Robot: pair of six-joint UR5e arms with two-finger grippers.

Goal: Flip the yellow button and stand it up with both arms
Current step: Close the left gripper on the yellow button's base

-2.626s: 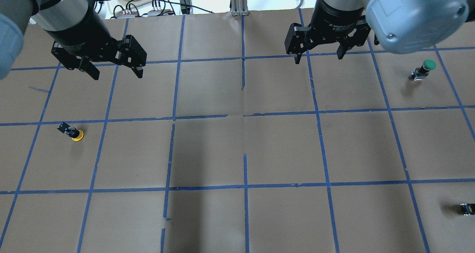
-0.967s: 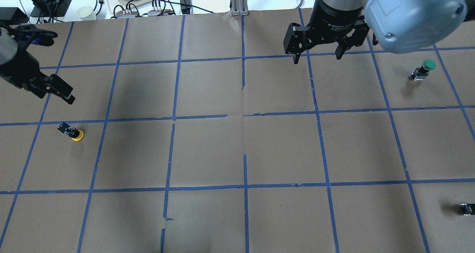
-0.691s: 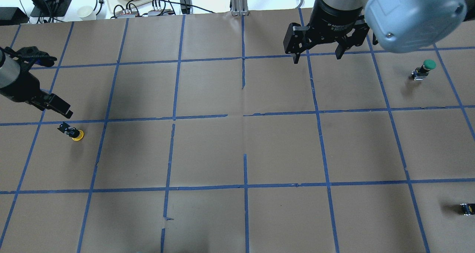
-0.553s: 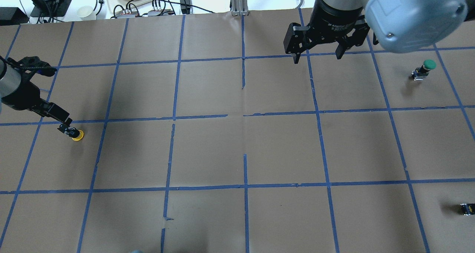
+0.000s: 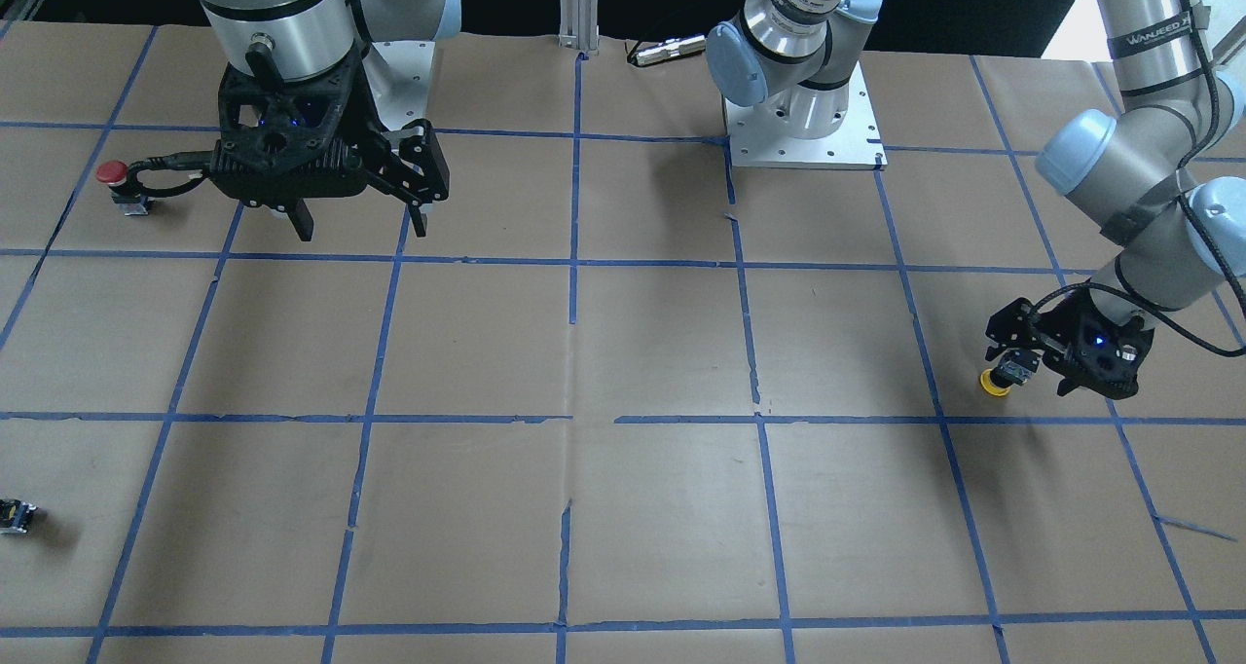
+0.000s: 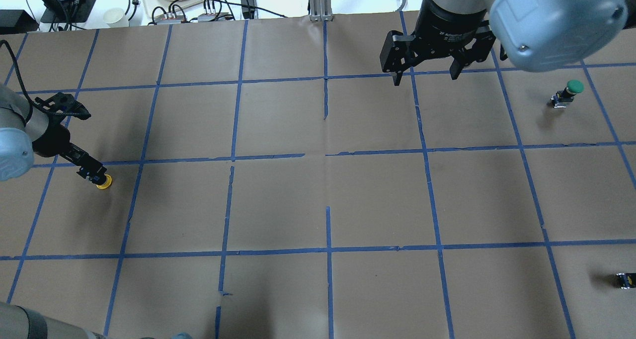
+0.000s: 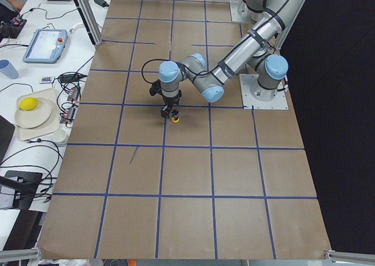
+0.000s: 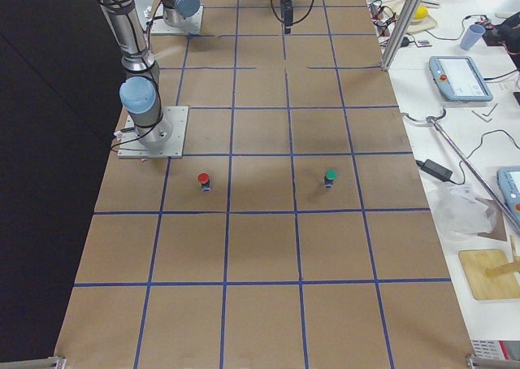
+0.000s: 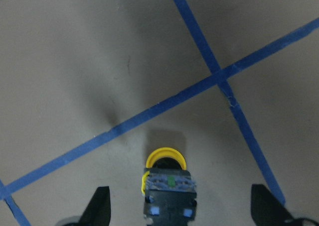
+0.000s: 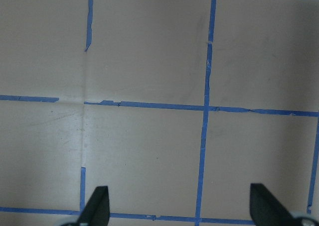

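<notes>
The yellow button stands upside down on the brown paper at the left, its cap on the paper and its black-grey body pointing back at my left wrist. It also shows in the front view and the left side view. My left gripper is low over it and open. In the left wrist view the body sits between the two spread fingers, with gaps on both sides. My right gripper hangs open and empty above the far right-centre of the table.
A green-capped button stands at the far right. A red-capped button stands near the right arm. Its dark body shows at the near right edge. Blue tape lines grid the paper.
My left arm has swung from the back of the table out to the left and come down, open, around the yellow button's body. The right arm and the button have not moved.
</notes>
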